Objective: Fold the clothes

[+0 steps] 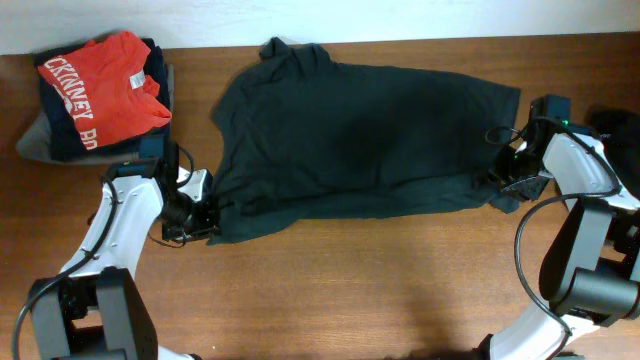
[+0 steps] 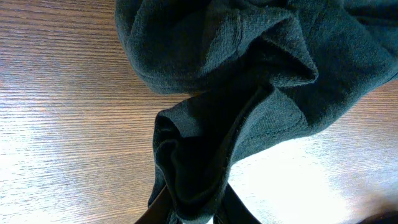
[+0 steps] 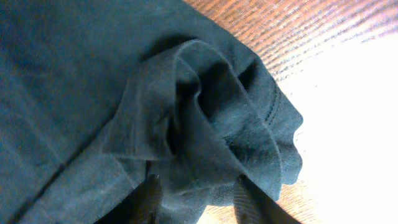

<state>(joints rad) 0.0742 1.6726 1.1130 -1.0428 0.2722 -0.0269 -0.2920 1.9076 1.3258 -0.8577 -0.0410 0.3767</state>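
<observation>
The dark shirt (image 1: 360, 135) lies spread on the surface (image 1: 400, 280) between both hands, unfolded. The left hand (image 1: 210, 214) pinches its corner. The right hand (image 1: 498, 188) straddles a fold, grip unclear. A folded pile (image 1: 57, 138) sits beyond the left hand.

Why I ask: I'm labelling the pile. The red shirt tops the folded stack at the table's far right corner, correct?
Not quite. The red shirt tops the folded stack, but at the far left corner of the table, not the right; the overhead view shows it.
</observation>
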